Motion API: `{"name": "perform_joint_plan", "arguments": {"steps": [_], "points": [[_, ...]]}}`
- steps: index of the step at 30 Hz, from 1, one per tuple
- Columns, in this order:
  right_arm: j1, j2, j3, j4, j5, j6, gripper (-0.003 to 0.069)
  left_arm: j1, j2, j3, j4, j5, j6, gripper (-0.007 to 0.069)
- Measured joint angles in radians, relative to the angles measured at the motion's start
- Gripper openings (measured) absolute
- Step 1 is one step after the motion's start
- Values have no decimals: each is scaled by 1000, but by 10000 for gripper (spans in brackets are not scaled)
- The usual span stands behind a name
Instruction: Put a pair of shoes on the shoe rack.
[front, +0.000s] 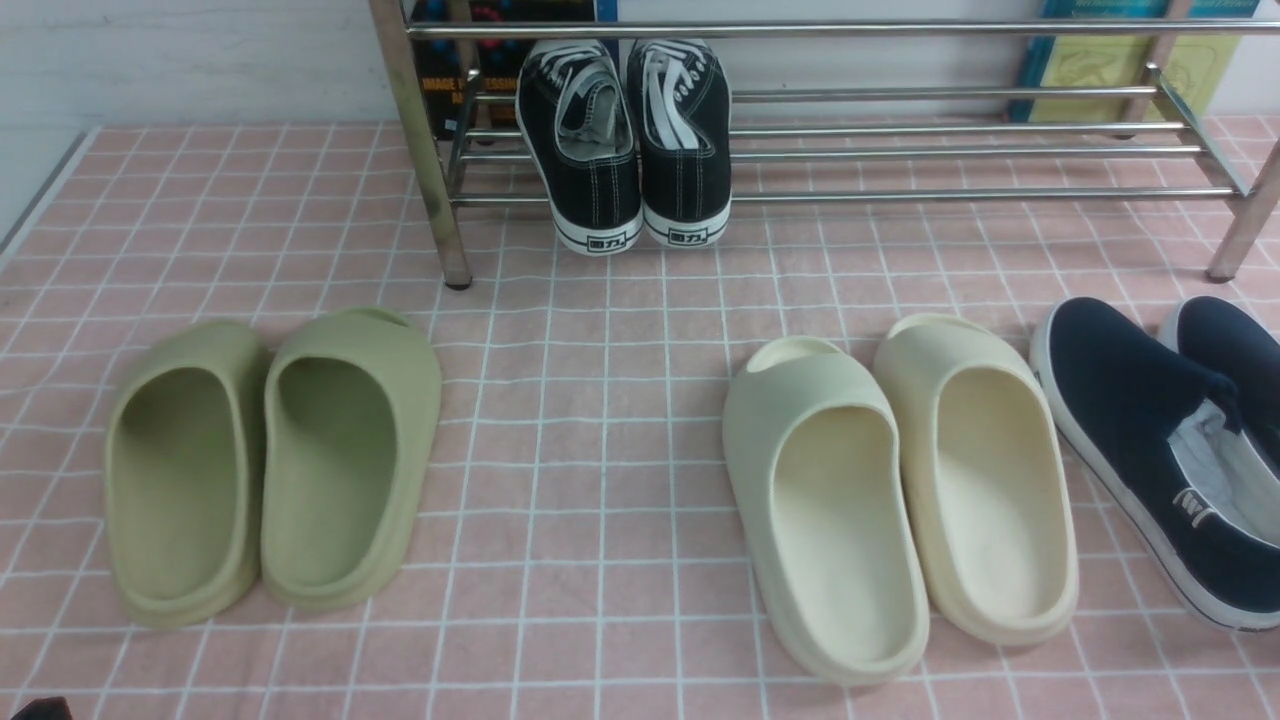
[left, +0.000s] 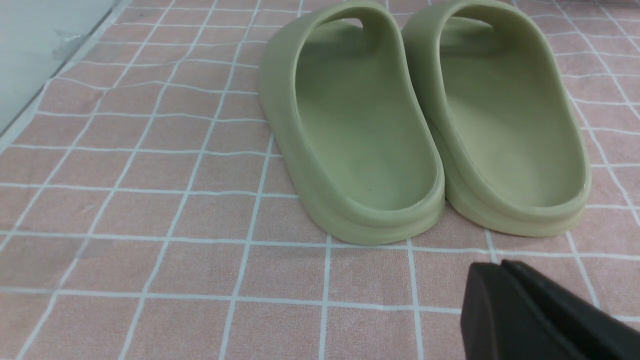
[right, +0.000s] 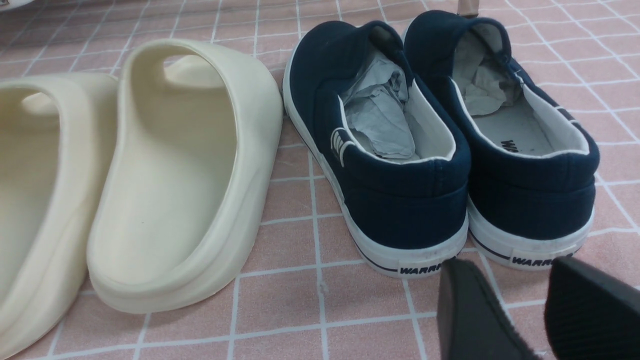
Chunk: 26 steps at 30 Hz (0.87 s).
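The tabletop (front: 600, 480) is lying under a pink cloth gridded with white lines, and the cloth is wrinkling slightly in places. A pale wall (front: 180, 60) is running along the upper left of the front frame, with a grey edge strip meeting the cloth at the far left.

The shoe rack (front: 900, 150) is standing across the top of the frame, its chrome bars running sideways between upright legs. The pair of shoes (front: 625, 140) is resting on the lower bars toward the rack's left end, side by side, heels facing the camera and overhanging the front bar. Printed boards are leaning behind the rack at both ends.

The olive-green slides (front: 270, 460) are sitting at lower left, the cream slides (front: 900, 490) at lower right, and the navy slip-ons (front: 1180, 440) at the right edge, just beside the cream pair.

The left tool (left: 505, 267) is hovering above bare cloth near the green slides, fingers pressed together, gripping nothing. The right tool (right: 525, 295) is hanging behind the slip-ons' heels, fingers (right: 470, 310) parted, holding nothing.
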Motion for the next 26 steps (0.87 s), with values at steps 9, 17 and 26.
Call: {"name": "perform_joint_plan", "arguments": {"steps": [9, 17, 26], "points": [[0, 0, 0, 0, 0, 0, 240, 0, 0, -1, 2, 2, 0, 34], [0, 0, 0, 0, 0, 0, 240, 0, 0, -1, 2, 2, 0, 41], [0, 0, 0, 0, 0, 0, 240, 0, 0, -1, 2, 2, 0, 52]]}}
